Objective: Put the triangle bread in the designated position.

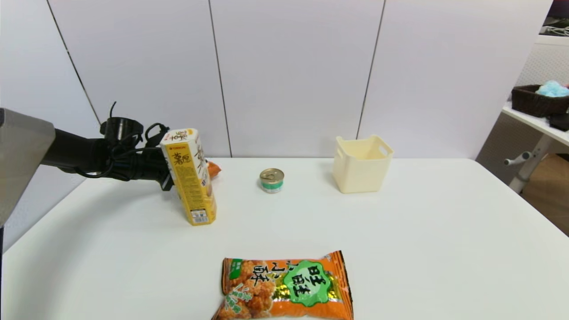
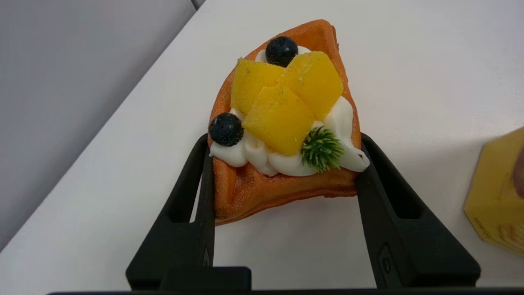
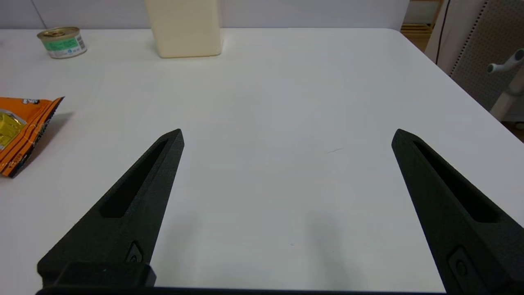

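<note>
On my left wrist camera the left gripper (image 2: 282,143) has its two black fingers (image 2: 192,192) pressed against the sides of the triangle bread (image 2: 282,123), one on each flank of the orange-brown wedge, so it is clamped on the pastry. The wedge's pointed end reaches out past the fingertips, with cream, yellow fruit pieces, two dark berries and a green sprig on top. I cannot tell from this view whether the bread rests on the white table (image 2: 409,82) or is just above it. Off to one side of the fingers a corner of the yellow carton (image 2: 497,196) shows.

The head camera tells me much less about the grasp: the left arm reaches in along the table's far left, and the yellow carton (image 1: 190,175) stands upright in front of the gripper, hiding it. Only a small orange sliver of the triangle bread (image 1: 214,169) peeks out past the carton's far edge.

Beyond that, the head view gives me the layout the wrist misses: a small tin can (image 1: 271,180) further along from the carton, a cream basket (image 1: 362,164) past it, and an orange snack bag (image 1: 284,286) lying flat at the near edge.

The right gripper (image 3: 286,137) does not appear in the head view; its own camera shows its fingers spread wide over bare tabletop, holding nothing, with the snack bag's corner, the can and the basket well away from it.
</note>
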You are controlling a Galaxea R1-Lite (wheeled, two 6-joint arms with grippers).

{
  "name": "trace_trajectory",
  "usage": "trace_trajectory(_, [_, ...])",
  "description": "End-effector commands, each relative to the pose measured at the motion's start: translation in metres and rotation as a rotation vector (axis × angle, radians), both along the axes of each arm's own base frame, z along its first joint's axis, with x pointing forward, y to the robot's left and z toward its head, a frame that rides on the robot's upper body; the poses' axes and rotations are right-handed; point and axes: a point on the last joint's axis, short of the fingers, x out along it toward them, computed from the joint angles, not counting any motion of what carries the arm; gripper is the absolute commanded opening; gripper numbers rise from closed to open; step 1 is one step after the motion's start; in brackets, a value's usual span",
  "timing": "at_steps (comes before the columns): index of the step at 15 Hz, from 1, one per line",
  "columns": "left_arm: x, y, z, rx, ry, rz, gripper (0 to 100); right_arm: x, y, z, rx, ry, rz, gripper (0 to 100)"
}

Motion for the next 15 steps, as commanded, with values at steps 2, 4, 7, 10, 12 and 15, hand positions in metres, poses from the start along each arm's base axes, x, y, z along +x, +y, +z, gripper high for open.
trace_trajectory(2, [0.008, -0.011, -0.008, -0.010, 0.010, -0.028, 100, 0.000, 0.000, 0.000, -0.002, -0.001, 0.000, 100])
trace_trajectory(4, [0.008, -0.015, -0.009, -0.010, 0.013, -0.036, 100, 0.000, 0.000, 0.000, 0.001, -0.001, 0.000, 100])
trace_trajectory(7, [0.007, -0.016, -0.009, -0.008, 0.035, -0.042, 100, 0.000, 0.000, 0.000, 0.001, -0.001, 0.000, 100])
trace_trajectory(10, [0.002, -0.014, -0.004, -0.006, 0.058, -0.035, 100, 0.000, 0.000, 0.000, -0.002, -0.001, 0.000, 100])
trace_trajectory(12, [0.000, -0.002, 0.003, -0.003, 0.043, -0.006, 100, 0.000, 0.000, 0.000, -0.002, 0.000, 0.000, 100])
trace_trajectory(15, [-0.006, 0.017, 0.019, 0.019, 0.017, 0.063, 100, 0.000, 0.000, 0.000, -0.002, 0.000, 0.000, 100])
